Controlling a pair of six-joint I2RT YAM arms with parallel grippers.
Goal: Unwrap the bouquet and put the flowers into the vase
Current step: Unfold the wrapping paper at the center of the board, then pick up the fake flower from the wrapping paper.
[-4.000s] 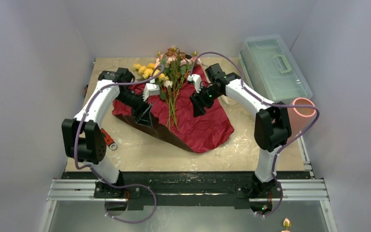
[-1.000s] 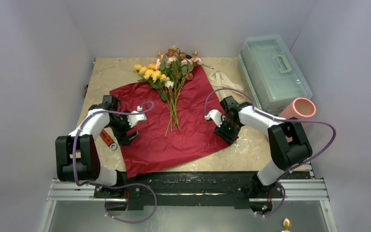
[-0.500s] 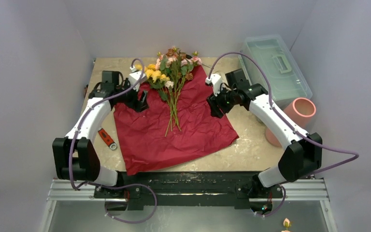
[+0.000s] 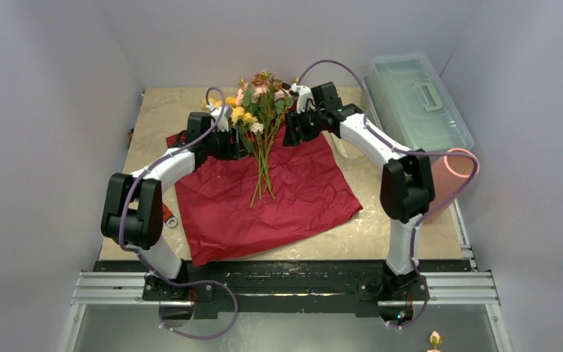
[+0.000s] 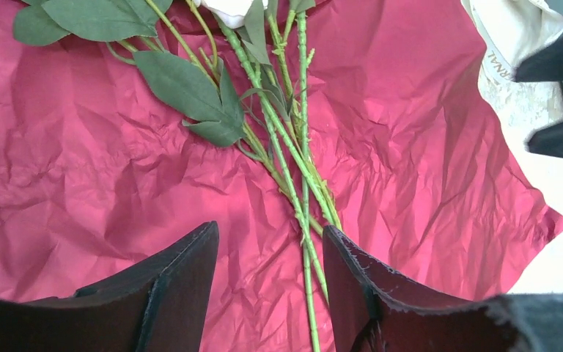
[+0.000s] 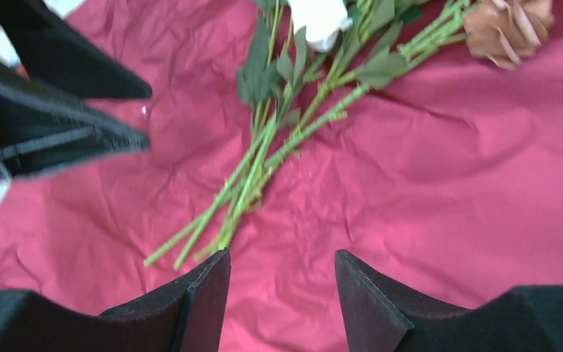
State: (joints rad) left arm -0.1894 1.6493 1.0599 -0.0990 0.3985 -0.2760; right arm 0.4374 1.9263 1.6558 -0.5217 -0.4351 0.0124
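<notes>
Both arms had closed in on the bunch since the frame half a second before: the left hand (image 4: 229, 143) had travelled from the paper's left edge to a position just beside the leaves (image 5: 190, 88), and the right hand (image 4: 293, 132) had come across from the right to the opposite flank. We found the dark red paper (image 4: 286, 194) lying opened flat on the bench (image 4: 168, 103), its near left side no longer folded up, with the flowers (image 4: 260, 99) lying loose on it, heads toward the far edge and stems (image 5: 304, 169) trailing toward the arms. The cream ribbon (image 5: 517, 66) lay off the paper's right edge, so we judged the unwrapping complete. Left hand: fingers (image 5: 183, 286) spread, nothing between them, poised above the stems. Right hand: likewise spread and empty, aimed across the stems from the other side. We judged this two-sided placement as intended to gather the loose stems into one bundle before lifting, since they fanned apart at the cut ends. The vase (image 4: 456, 167) stood upright at the right edge of the bench, well apart from the flowers and partly hidden behind the right arm, beside the clear plastic box (image 4: 418, 99); no flower had yet reached it
</notes>
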